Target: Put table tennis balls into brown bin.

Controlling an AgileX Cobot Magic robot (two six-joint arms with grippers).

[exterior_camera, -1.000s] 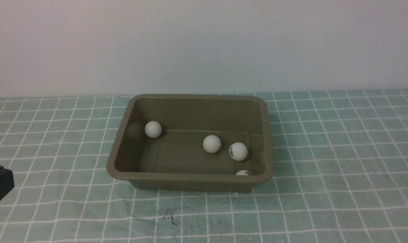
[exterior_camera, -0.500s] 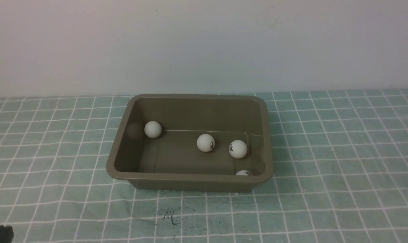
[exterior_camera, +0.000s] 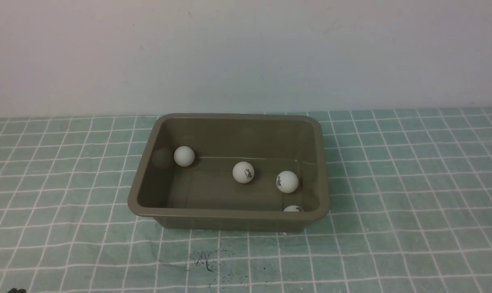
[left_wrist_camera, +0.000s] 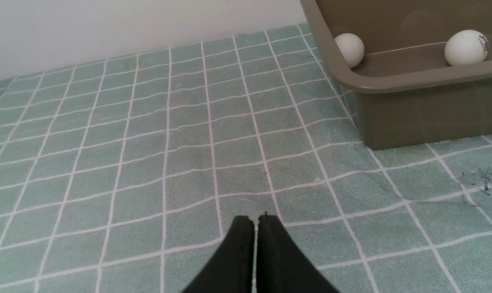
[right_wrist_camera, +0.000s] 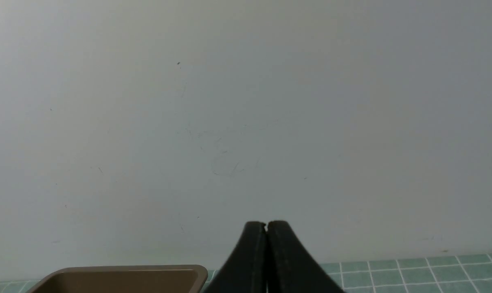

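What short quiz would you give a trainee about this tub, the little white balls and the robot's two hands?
1. How many balls lie inside the tub?
2. True or false: the left hand is gripping a ball.
3. Which ball is partly hidden behind the tub's near wall in the front view: A) the far-left one, B) the middle one with a dark logo, C) the near-right one?

Key
1. Four; the fourth sits right of the middle one.
2. False: it is shut on nothing, over the checked cloth. The right hand is shut and empty too.
3. C.
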